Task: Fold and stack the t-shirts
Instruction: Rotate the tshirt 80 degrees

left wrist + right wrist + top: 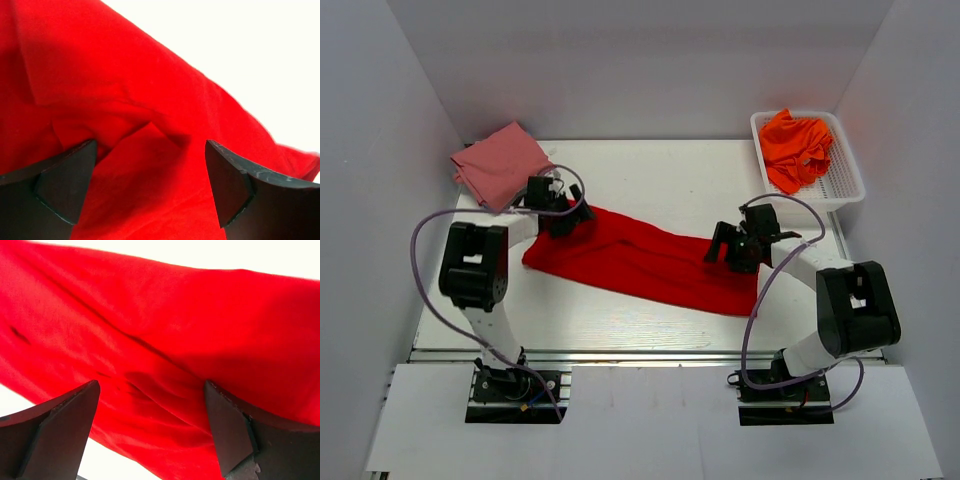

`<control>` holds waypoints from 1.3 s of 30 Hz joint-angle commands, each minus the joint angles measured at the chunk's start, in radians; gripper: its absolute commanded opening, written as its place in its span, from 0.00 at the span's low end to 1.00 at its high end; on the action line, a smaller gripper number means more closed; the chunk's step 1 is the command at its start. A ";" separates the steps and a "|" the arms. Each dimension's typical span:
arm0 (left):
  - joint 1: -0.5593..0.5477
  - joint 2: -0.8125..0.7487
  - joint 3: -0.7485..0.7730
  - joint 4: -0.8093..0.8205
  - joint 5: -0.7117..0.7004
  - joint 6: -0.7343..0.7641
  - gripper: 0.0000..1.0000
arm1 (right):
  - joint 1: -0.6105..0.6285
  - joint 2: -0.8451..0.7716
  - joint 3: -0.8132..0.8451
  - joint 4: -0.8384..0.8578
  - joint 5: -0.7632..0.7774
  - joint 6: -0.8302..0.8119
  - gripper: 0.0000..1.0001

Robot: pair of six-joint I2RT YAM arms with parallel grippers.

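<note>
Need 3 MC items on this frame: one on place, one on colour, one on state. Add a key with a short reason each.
1. Where is the pink t-shirt?
A) far-left corner of the table
B) in the basket
C) draped over an arm

2. What colour is the cloth in the white basket?
A) teal
B) orange
C) pink

3. How do the left tool and right tool stand over the red t-shirt?
A) both shut on it
B) one shut, one open
C) both open

Key:
1 A: it lies folded at the far left.
2 B: orange cloth is bunched in the basket.
3 C: both wrist views show jaws wide apart, with the red cloth ungripped.
</note>
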 commanded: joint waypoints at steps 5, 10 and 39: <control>-0.033 0.384 0.504 -0.128 0.088 0.080 1.00 | 0.068 -0.088 -0.139 -0.060 -0.090 -0.077 0.90; -0.058 0.788 1.113 -0.202 0.211 0.138 1.00 | 0.235 -0.078 -0.126 -0.074 -0.214 -0.177 0.90; -0.110 1.069 1.382 0.057 -0.040 -0.151 1.00 | 0.843 0.077 0.195 0.017 -0.347 -0.384 0.90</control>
